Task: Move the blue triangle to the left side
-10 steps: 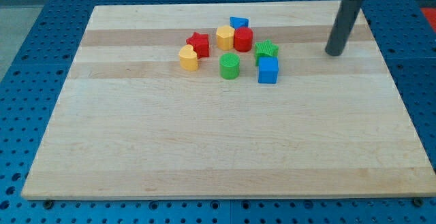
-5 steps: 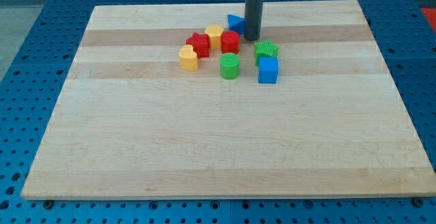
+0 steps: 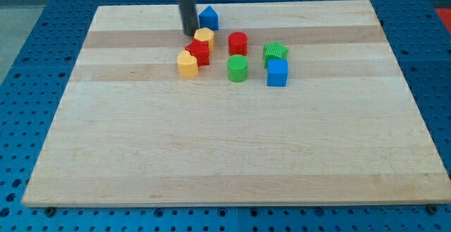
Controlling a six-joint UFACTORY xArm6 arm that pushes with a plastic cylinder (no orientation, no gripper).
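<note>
While my tip (image 3: 190, 34) stood on the wooden board (image 3: 211, 161) at about nine o'clock of the blue triangle (image 3: 208, 17), just beside it, the rod, a plain one with no jaws to open or close, held nothing, and I could not tell whether it touched the block. The triangle sat near the board's top edge, a little toward the view's left of centre. Just at five o'clock of the tip lay the yellow block (image 3: 204, 38), its shape unclear, with the red star (image 3: 199, 51) and yellow heart (image 3: 187, 63) beyond it. From that side, I judged, a push could only send the triangle to the view's right. The tip ought to circle round to its three o'clock, then drive through its middle toward nine o'clock, keeping above the yellow block.
</note>
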